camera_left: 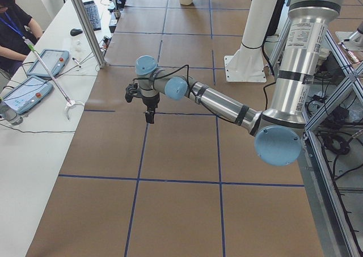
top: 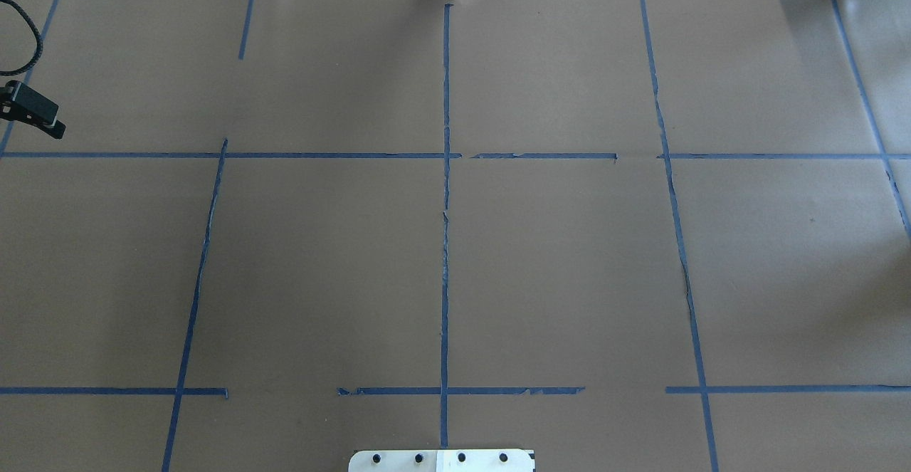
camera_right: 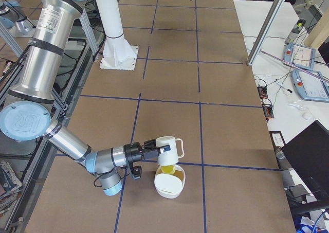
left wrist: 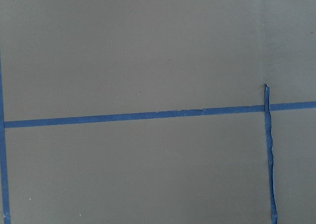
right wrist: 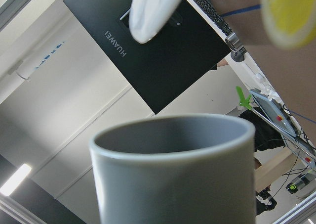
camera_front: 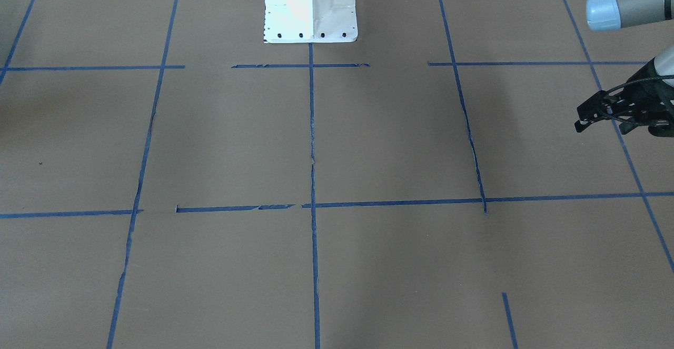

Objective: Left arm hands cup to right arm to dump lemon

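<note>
Over the desk (camera_right: 169, 78) my right arm (camera_right: 67, 140) holds, above a white bowl (camera_right: 169, 192), the tipped cup (camera_right: 165, 148), lemon (camera_right: 167, 169) just below its mouth. My right jaws grip the cup; left jaws empty, gap unclear. I'd keep that mouth centred.

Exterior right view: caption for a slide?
The right hand holds the cup tipped over a white bowl, the lemon just beneath it.
</note>
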Controlling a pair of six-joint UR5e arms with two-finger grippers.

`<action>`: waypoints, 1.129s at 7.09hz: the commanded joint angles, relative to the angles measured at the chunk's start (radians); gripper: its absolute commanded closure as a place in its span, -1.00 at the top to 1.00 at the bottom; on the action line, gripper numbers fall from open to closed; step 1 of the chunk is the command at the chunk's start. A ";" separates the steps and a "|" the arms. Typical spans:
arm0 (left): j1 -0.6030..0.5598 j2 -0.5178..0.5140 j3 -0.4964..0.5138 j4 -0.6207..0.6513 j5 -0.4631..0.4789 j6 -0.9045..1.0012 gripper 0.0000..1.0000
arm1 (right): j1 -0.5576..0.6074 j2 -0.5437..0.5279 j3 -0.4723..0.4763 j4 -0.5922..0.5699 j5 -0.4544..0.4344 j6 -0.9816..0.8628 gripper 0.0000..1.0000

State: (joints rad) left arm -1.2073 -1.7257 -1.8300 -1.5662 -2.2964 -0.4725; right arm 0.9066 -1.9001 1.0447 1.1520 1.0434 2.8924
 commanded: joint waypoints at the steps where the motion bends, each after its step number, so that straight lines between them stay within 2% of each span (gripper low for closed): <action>1: 0.000 0.000 -0.002 0.000 0.000 0.000 1.00 | 0.000 -0.001 0.000 0.000 0.000 -0.001 -0.91; 4: 0.000 -0.002 0.000 0.000 0.000 0.000 1.00 | 0.000 0.001 0.000 0.000 0.000 -0.012 -0.91; 5: 0.000 0.000 -0.002 0.000 0.000 0.000 1.00 | 0.000 -0.001 -0.002 0.000 0.007 -0.027 -0.80; 6: 0.000 0.000 -0.002 0.000 0.000 0.000 1.00 | 0.000 -0.002 -0.011 0.002 0.026 -0.129 -0.65; 8: 0.000 0.000 -0.002 0.000 0.000 0.000 1.00 | 0.003 -0.004 0.000 -0.005 0.128 -0.342 -0.64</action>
State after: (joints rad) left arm -1.2072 -1.7259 -1.8315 -1.5662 -2.2964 -0.4725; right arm 0.9080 -1.9028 1.0403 1.1521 1.1136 2.6694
